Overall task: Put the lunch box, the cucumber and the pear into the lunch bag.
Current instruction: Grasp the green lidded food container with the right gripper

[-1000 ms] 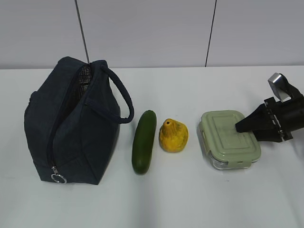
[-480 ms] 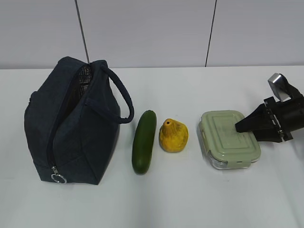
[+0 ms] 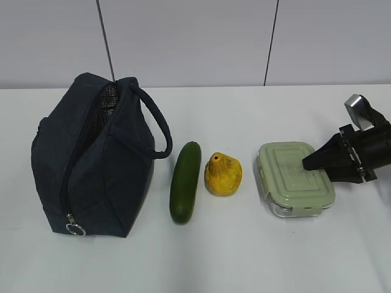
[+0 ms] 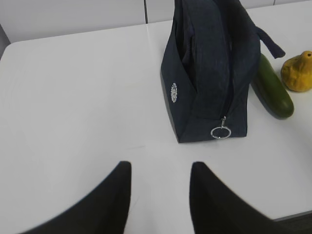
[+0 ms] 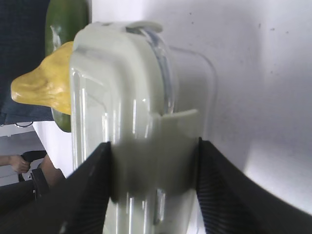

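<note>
Exterior view: lunch bag (image 3: 91,159) at left of counter (image 3: 244,256), mouth unzipped; cucumber (image 3: 185,181) and pear (image 3: 223,174) lying just beside it, lunch box (image 3: 295,179) further right with right pincer (image 3: 313,163) at its right side. Left wrist view: left pincer (image 4: 160,195) apart, holding nothing, near bag. Right wrist view: right pincer (image 5: 153,185) clamped on lunch box (image 5: 126,122). Judged: nothing bagged yet; all three items outstanding.

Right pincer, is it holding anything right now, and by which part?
The right pincer is closed on the lunch box, its fingers pinching it at the right-hand end. The left pincer is open and holds nothing.
</note>
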